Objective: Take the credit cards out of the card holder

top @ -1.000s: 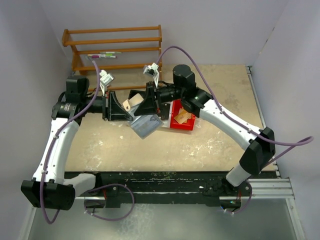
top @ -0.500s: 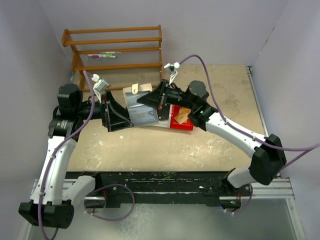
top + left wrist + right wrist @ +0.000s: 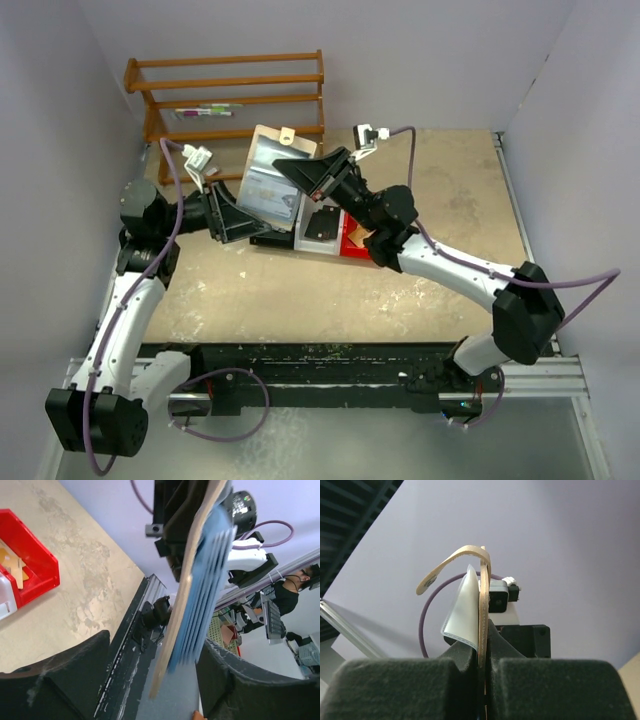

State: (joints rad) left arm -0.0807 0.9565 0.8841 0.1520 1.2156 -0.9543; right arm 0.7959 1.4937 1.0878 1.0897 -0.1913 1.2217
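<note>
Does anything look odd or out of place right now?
The card holder hangs open in mid-air, pinched by the right gripper, its blue sleeves fanned away from the tan cover and the snap strap curled over. Nothing looks spilled.

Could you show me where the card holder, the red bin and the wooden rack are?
card holder (image 3: 268,172), top view, on its clear inner sleeves.
red bin (image 3: 35,555), left wrist view, on its side wall.
wooden rack (image 3: 250,80), top view, on an upper rail.

Quick count from what I can see: one tan card holder (image 3: 265,175), one red bin (image 3: 355,250), one wooden rack (image 3: 225,60), and at least two markers on it.
</note>
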